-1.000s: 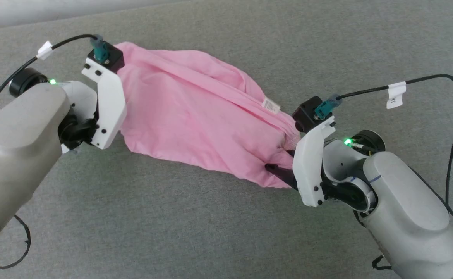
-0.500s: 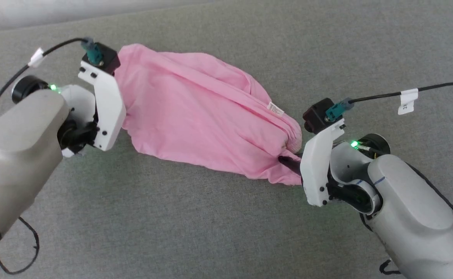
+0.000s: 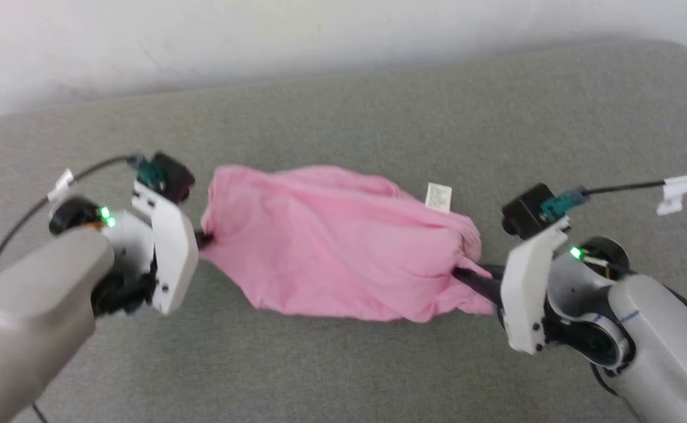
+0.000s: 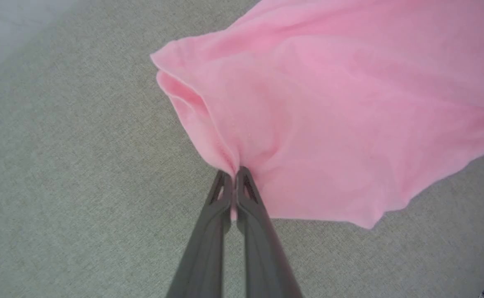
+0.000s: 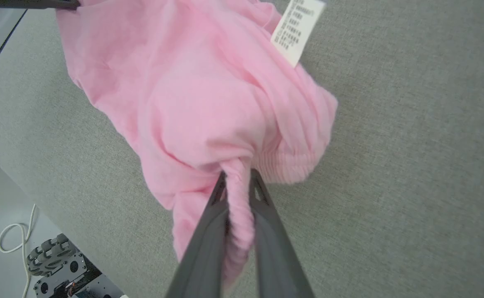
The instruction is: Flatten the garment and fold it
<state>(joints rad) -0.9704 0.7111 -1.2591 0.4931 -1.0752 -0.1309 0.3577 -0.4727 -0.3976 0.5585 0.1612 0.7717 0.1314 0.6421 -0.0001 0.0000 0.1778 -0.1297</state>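
The pink garment (image 3: 337, 247) hangs bunched between my two grippers above the grey surface (image 3: 343, 364). Its white label (image 3: 438, 196) sticks up near the right end. My left gripper (image 3: 205, 239) is shut on the garment's left edge; in the left wrist view its fingertips (image 4: 236, 176) pinch a seamed fold of the garment (image 4: 329, 116). My right gripper (image 3: 461, 274) is shut on the right end. The right wrist view has its fingers (image 5: 238, 182) clamped on the gathered elastic hem of the garment (image 5: 192, 95), with the label (image 5: 296, 30) above.
A grey fabric surface (image 5: 411, 145) spreads all round, with a pale wall (image 3: 261, 35) behind it. In the right wrist view the surface's rounded edge drops to a floor with a white cable (image 5: 12, 238) and a wheeled base (image 5: 53, 254).
The head camera has tilted up, so the wall shows. Both grippers have raised the garment, drawn apart and levelled, so it hangs more level between them.
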